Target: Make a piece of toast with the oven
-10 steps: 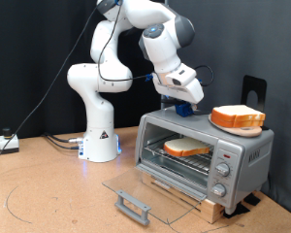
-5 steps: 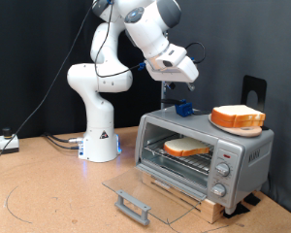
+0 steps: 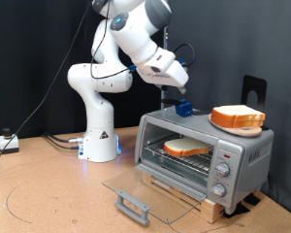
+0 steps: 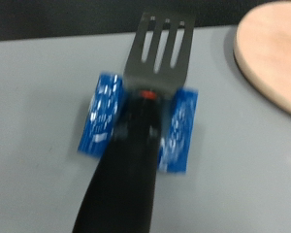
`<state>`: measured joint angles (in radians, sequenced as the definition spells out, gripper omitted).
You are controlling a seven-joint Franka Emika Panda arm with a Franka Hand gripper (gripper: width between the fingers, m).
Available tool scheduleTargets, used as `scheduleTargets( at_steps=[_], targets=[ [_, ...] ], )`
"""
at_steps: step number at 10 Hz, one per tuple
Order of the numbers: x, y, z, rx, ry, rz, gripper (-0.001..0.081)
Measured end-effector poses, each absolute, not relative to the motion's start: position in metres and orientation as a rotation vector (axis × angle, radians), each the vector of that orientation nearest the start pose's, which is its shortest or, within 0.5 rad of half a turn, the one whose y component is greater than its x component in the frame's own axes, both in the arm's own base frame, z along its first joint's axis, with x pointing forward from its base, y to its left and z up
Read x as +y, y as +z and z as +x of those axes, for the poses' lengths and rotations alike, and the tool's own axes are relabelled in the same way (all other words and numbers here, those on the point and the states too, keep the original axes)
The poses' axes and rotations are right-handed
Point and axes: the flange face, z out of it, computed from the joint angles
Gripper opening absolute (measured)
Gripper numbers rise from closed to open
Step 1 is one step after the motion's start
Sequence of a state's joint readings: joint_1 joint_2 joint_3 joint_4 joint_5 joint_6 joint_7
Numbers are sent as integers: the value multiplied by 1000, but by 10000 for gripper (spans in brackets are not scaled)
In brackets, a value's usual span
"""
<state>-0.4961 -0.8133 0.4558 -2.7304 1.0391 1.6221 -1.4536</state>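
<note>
A: Where's the pincer (image 3: 180, 89) just now?

B: Raised above the oven's (image 3: 206, 153) top, towards the exterior view's left end of it, with a small blue holder (image 3: 185, 110) directly under it on the oven roof. The fingers are spread, though the wrist view shows no fingers at all.

A: What does the wrist view show?

B: A black slotted spatula (image 4: 145, 107) standing in that blue holder (image 4: 141, 128) on grey metal, its handle running towards the camera. The pincer doesn't grip it.

A: And the piece of toast?

B: The piece of toast (image 3: 186, 149) lies flat on the wire rack inside the oven. The glass door (image 3: 136, 197) is dropped open onto the surface (image 3: 48, 194), handle outermost.

A: So how does it lie from the pincer?

B: Below it, under the oven roof, and a little towards the exterior view's bottom. Its broad face is level, and only the open front gives a way in.

A: The other slice?

B: It sits on the wooden plate (image 3: 237, 123) on the oven's top, to the exterior view's right of the holder.
</note>
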Motion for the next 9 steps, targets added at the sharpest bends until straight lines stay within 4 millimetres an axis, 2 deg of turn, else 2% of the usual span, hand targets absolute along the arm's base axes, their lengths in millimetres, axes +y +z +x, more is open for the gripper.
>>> scheduleTargets(
  at_steps=[2,9],
  targets=[
    [41,423,315,-1120,-417,-2165,809],
    [-54,418,327,-1186,-466,-2267,809]
  ],
)
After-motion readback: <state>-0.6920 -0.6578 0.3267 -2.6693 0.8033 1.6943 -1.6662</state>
